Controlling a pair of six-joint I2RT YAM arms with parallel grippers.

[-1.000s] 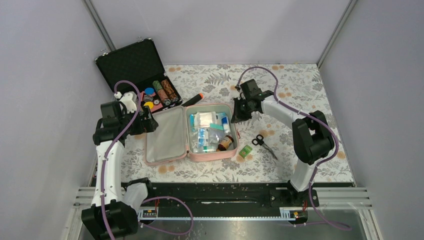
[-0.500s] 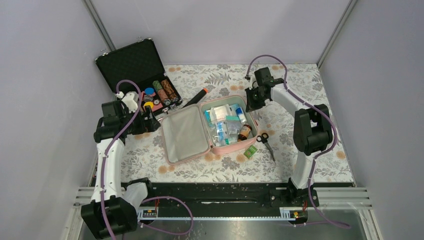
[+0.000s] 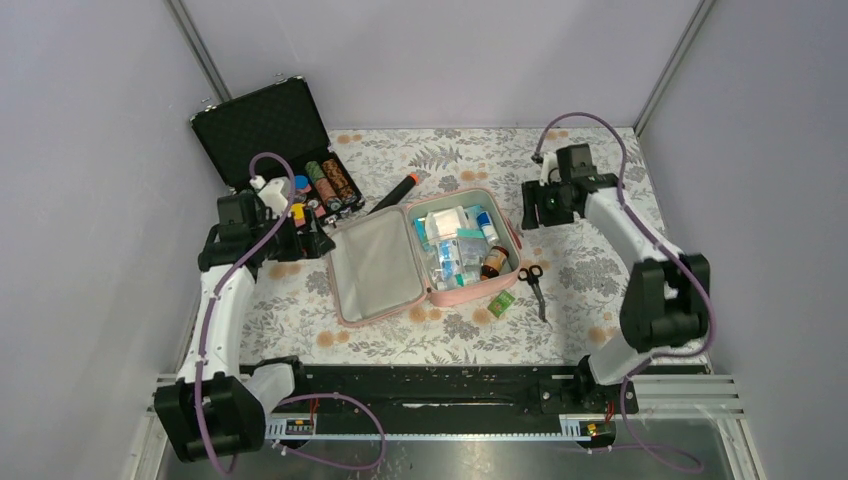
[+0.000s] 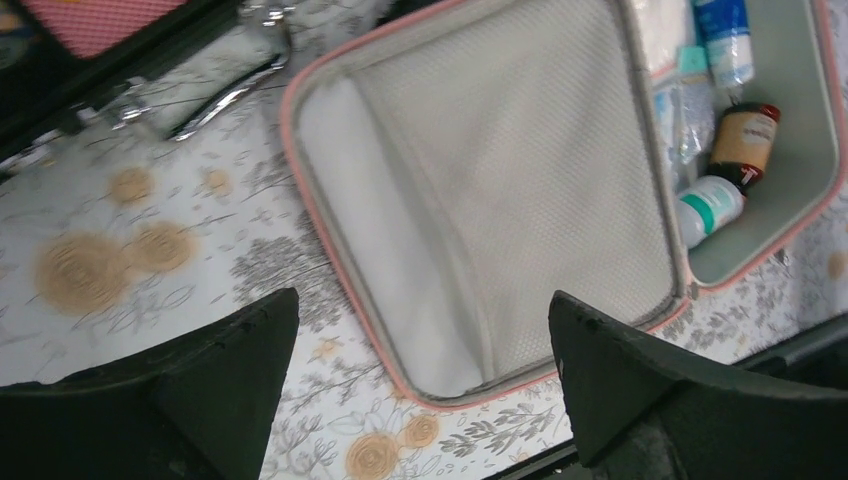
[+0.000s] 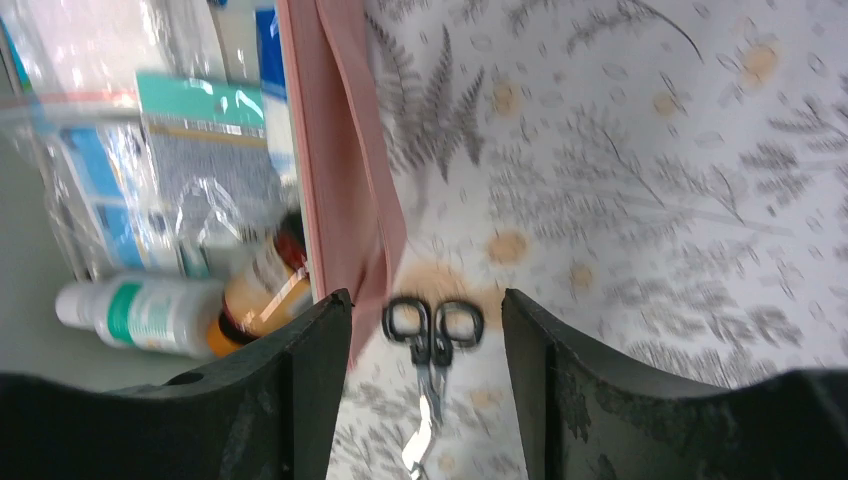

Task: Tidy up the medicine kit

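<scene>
While I watch from above, the pink medicine kit (image 3: 375,265) lies open near the middle of the flowery tabletop (image 3: 600,150). Its grey lid is flat on the left side and its tray is on the right side. The tray is full of little packets and bags. A brown bottle (image 3: 493,262) lies in the near right corner of the tray, and a white bottle with a green band (image 4: 708,208) lies next to it. My left hand (image 4: 420,310) is spread wide and holds nothing. It hangs over the left edge of the lid, between the kit and the black case (image 3: 275,140). That case stands open at the far left, with rows of poker chips (image 3: 325,185) inside it. A black flashlight with an orange tip (image 3: 392,193) lies on the tabletop between the case and the kit. My right hand (image 5: 425,300) is off to the right of the kit, near its far right corner. Its two fingers are apart and nothing is between them. Through its own camera I see the pink wall of the kit on the left. Black scissors (image 3: 532,285) lie on the tabletop just beside the kit's right side. A small green box (image 3: 502,303) lies close to the kit's near right corner.
</scene>
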